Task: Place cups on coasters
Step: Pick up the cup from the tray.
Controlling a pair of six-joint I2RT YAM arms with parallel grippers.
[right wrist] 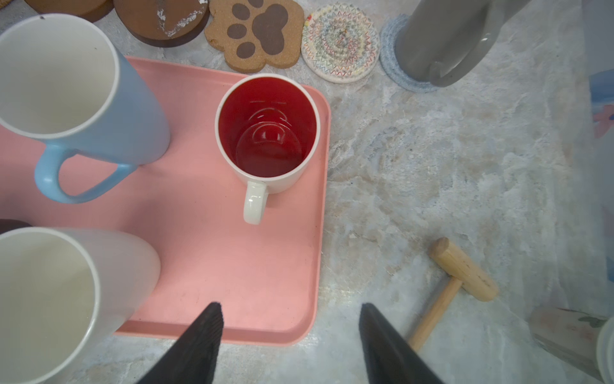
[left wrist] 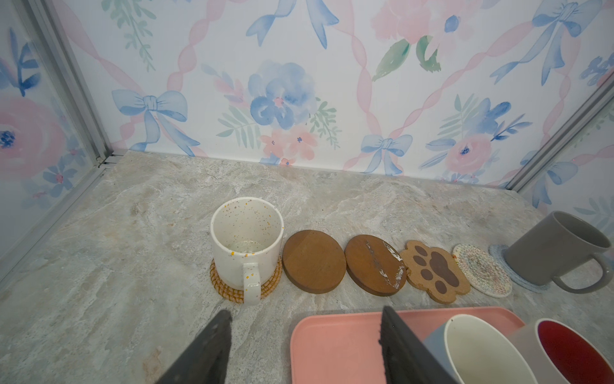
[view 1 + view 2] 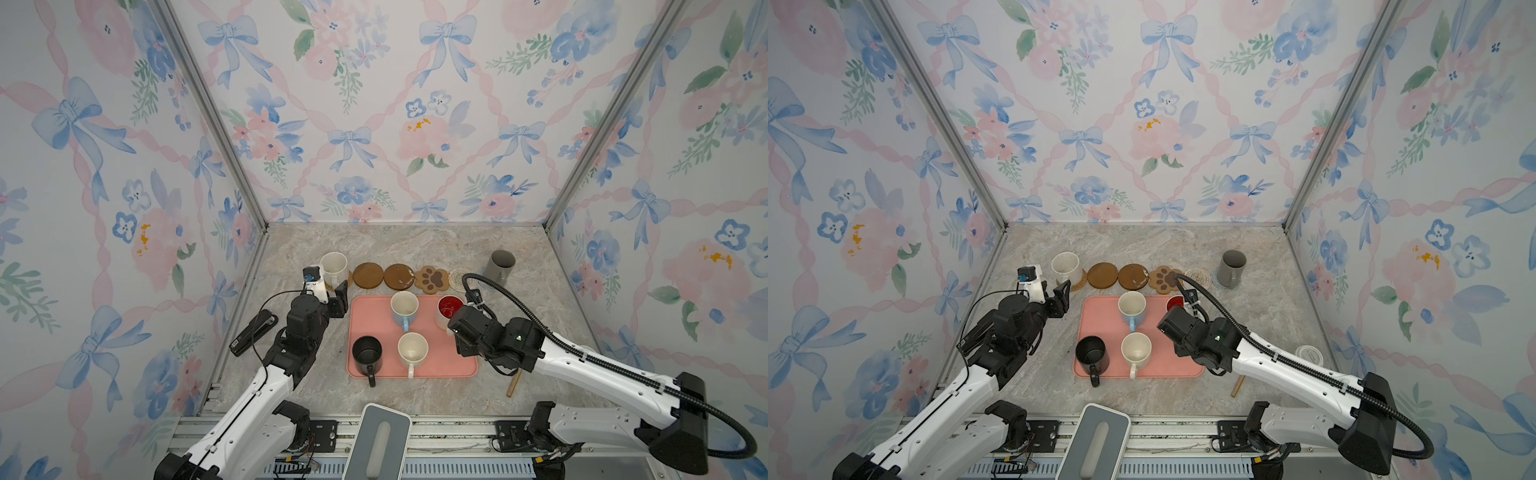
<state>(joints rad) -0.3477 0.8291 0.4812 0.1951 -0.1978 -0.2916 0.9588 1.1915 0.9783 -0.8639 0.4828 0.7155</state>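
Observation:
A speckled cream cup (image 2: pixel 246 246) stands on the tan rattan coaster (image 2: pixel 229 292) at the row's left end. The grey cup (image 2: pixel 551 249) stands on the light-blue coaster (image 2: pixel 498 252) at the right end. Between them lie two brown rounds (image 2: pixel 314 261) (image 2: pixel 375 264), the paw-print coaster (image 2: pixel 435 271) and the cream woven coaster (image 2: pixel 481 274), all bare. On the pink tray (image 3: pixel 440 365) stand the light-blue cup (image 3: pixel 404 309), the red-inside cup (image 1: pixel 267 133), the black cup (image 3: pixel 367 353) and a cream cup (image 3: pixel 412 351). My left gripper (image 2: pixel 305 312) is open near the rattan coaster. My right gripper (image 1: pixel 289 306) is open over the tray's corner, in front of the red-inside cup's handle.
A black stapler (image 3: pixel 253 332) lies by the left wall. A small wooden mallet (image 1: pixel 458 276) lies right of the tray, and a white lidded tub (image 3: pixel 1308 355) sits near the right wall. A grey-white device (image 3: pixel 380 440) stands at the front edge.

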